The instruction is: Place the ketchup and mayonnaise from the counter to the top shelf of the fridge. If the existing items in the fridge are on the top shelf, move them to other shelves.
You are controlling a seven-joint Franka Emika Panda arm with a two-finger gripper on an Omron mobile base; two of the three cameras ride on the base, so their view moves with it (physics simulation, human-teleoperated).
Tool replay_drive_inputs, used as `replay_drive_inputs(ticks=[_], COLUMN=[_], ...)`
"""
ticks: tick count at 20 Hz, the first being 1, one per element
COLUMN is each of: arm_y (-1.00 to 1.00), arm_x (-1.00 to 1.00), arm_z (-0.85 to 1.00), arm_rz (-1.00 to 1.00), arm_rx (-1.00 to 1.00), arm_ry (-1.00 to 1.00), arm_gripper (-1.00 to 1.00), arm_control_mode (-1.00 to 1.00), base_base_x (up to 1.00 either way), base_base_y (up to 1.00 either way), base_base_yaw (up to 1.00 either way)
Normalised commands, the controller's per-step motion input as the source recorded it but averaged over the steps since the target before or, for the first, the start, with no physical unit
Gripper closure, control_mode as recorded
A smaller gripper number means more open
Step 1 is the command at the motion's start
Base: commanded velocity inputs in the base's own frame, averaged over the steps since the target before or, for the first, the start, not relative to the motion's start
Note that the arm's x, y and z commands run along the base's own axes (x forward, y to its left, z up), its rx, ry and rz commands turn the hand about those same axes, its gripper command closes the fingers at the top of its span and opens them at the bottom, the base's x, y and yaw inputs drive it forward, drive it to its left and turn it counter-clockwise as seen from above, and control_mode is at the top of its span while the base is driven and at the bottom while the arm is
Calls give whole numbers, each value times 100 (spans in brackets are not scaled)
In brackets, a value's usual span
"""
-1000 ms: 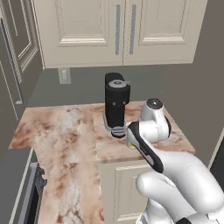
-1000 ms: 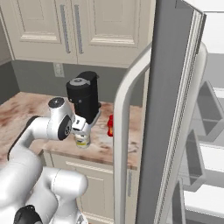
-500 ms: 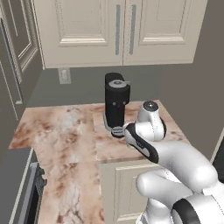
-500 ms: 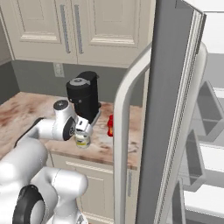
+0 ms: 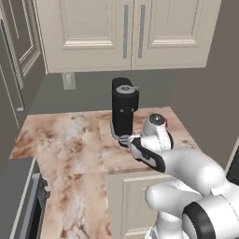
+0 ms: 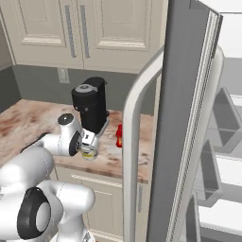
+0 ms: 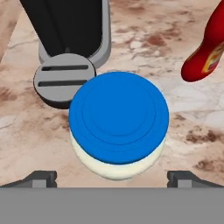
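Observation:
The mayonnaise, a cream-white jar with a blue lid, stands upright on the counter straight below my gripper. The jaws are open, one fingertip on each side of the jar and clear of it. From the right base view the gripper hovers just over the mayonnaise. The red ketchup stands a short way to its right and shows as the ketchup at the hand view's upper right. The fridge door is open, and white shelves show behind it.
A black coffee machine stands right behind the jar, its round grey drip tray nearly touching it. Cream wall cabinets hang above. The counter runs on to the left. The fridge's curved handle rises close to the ketchup.
The arm's elbow has drifted slightly to the left. The gripper stays open over the mayonnaise, and the jar and ketchup have not moved.

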Motion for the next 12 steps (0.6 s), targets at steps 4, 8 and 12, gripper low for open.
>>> replay_drive_inputs(ticks=[4, 8, 12], arm_y=[1, 0, 0], arm_x=[15, 14, 9], arm_z=[-7, -2, -1], arm_rz=[0, 0, 0], arm_rx=[0, 0, 0], arm_ry=[-14, -13, -7], arm_gripper=[-100, -100, -100], arm_control_mode=[-100, -100, -100], base_base_x=[0, 0, 0], base_base_y=[0, 0, 0], base_base_yaw=[0, 0, 0])
